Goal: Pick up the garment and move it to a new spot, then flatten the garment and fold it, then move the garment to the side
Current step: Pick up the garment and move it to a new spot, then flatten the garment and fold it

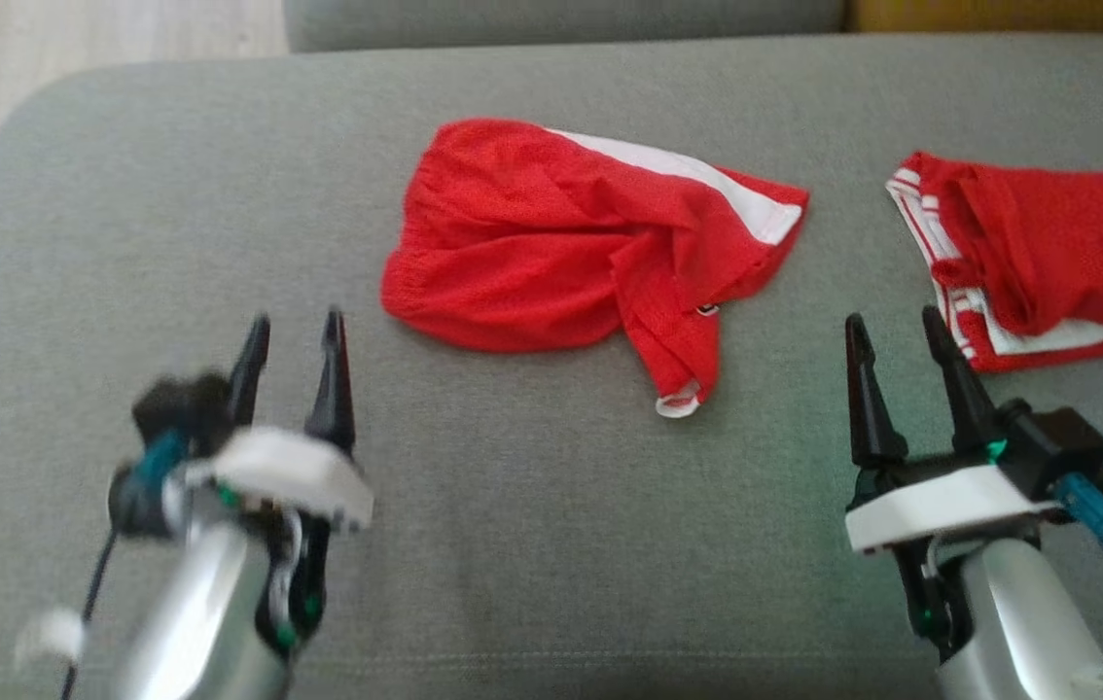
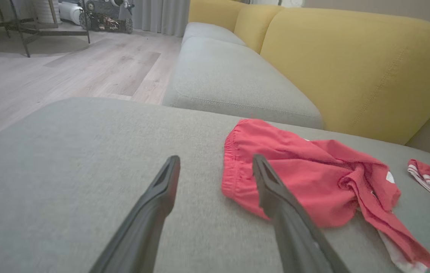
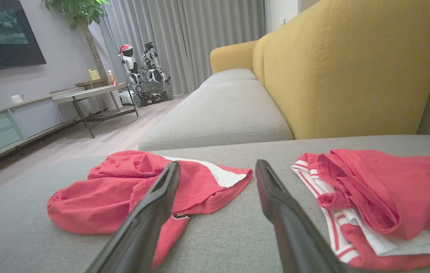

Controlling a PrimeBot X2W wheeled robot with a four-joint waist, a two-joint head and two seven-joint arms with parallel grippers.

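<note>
Grey sofa cushion (image 1: 532,544) stretched wide before the robot; the red garment (image 1: 551,253) lay crumpled near its middle, one leg twisted toward the front; a second red garment (image 1: 1057,262) sat folded well apart at the right. Both claws hovered over bare cushion; the left gripper (image 1: 297,321) and right gripper (image 1: 892,319) were each spread wide and held nothing. I judged flattening to be the step in hand; the next move called for pinching the waistband and the twisted leg and drawing them apart. Bare cushion lay to the left and front; its rounded left edge dropped to the wooden floor (image 1: 75,39), so spreading leftward wanted care.
</note>
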